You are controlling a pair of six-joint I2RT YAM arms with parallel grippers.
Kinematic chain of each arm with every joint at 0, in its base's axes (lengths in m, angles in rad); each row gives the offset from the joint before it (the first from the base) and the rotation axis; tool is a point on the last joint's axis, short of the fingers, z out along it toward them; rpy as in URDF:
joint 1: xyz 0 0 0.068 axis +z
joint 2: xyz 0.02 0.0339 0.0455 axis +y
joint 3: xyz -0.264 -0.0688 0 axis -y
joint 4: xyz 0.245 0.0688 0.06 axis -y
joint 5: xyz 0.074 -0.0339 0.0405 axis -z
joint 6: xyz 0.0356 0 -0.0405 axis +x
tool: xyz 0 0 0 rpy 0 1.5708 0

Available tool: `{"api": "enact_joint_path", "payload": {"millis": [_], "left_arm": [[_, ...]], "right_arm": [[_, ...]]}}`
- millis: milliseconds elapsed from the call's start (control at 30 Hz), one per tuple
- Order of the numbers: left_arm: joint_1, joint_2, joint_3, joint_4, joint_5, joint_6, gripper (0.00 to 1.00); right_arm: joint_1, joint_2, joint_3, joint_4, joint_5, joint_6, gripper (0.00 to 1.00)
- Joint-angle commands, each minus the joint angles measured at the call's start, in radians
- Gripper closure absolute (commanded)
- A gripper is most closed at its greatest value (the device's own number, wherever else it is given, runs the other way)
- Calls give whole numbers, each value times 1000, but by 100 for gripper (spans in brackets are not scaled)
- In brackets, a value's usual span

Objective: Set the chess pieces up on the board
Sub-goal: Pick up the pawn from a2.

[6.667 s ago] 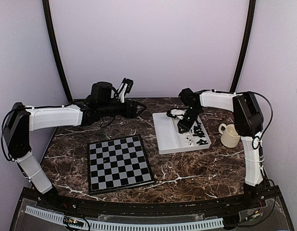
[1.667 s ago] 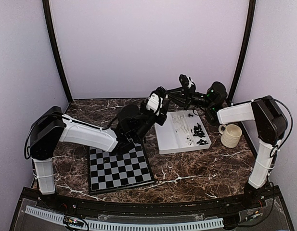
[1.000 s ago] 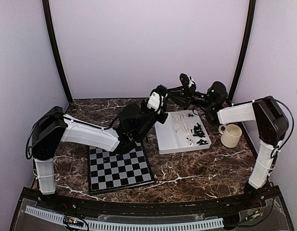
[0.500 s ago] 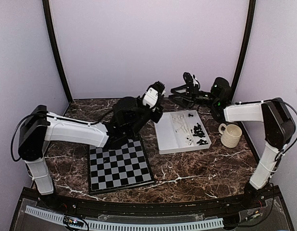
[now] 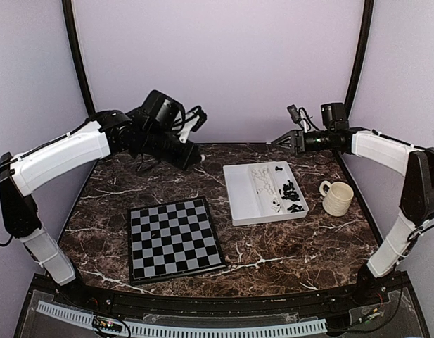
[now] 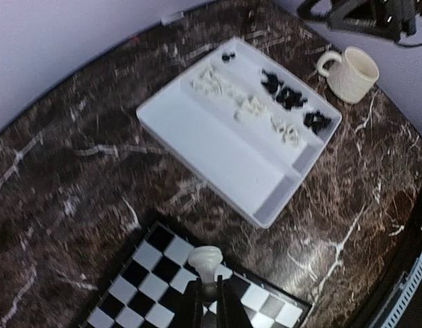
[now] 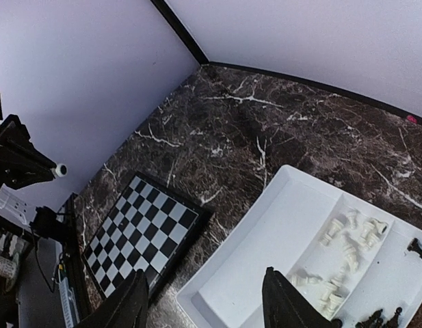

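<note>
My left gripper (image 6: 209, 304) is shut on a white chess piece (image 6: 205, 262), a small pawn held by its stem. It hangs high above the back of the table (image 5: 193, 156), with the board (image 6: 146, 283) below it. The board (image 5: 174, 239) carries no pieces. The other white chess pieces (image 5: 262, 176) lie in the middle compartment and the black chess pieces (image 5: 290, 191) in the right compartment of the white tray (image 5: 243, 196). My right gripper (image 5: 281, 141) hovers open and empty above the tray's far edge. In the right wrist view its fingers (image 7: 284, 304) frame the tray (image 7: 265, 253) and the board (image 7: 139, 222).
A cream ribbed mug (image 5: 337, 198) stands right of the tray, also in the left wrist view as the mug (image 6: 351, 72). The tray's left compartment holds nothing. Curved black poles and lilac walls close in the back and sides.
My left arm has lifted up and back to the left, away from the tray, carrying the white piece. My right gripper has opened wide and swung right and higher.
</note>
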State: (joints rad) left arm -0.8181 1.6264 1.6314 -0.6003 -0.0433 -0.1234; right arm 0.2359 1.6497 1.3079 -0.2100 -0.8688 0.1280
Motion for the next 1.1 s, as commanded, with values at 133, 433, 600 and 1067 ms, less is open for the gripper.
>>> {"api": "enact_joint_path", "payload": {"millis": [133,433,600,1067], "left_arm": [[21,-56,-167,-626,214,-307,100],[33,-186,-451,-664,254,-421,100],[38,-263,-608,-611,220,-473,100],[39,-222,-662,-506,185,-436,100]], "right_arm": [[6,-30,4,-152,-9,-214,42],[21,-40,-15,-160,-18,-236,42],[26,-48,-13,-171,-15,-248,42],[54,-60,-13,-203,17,-283,42]]}}
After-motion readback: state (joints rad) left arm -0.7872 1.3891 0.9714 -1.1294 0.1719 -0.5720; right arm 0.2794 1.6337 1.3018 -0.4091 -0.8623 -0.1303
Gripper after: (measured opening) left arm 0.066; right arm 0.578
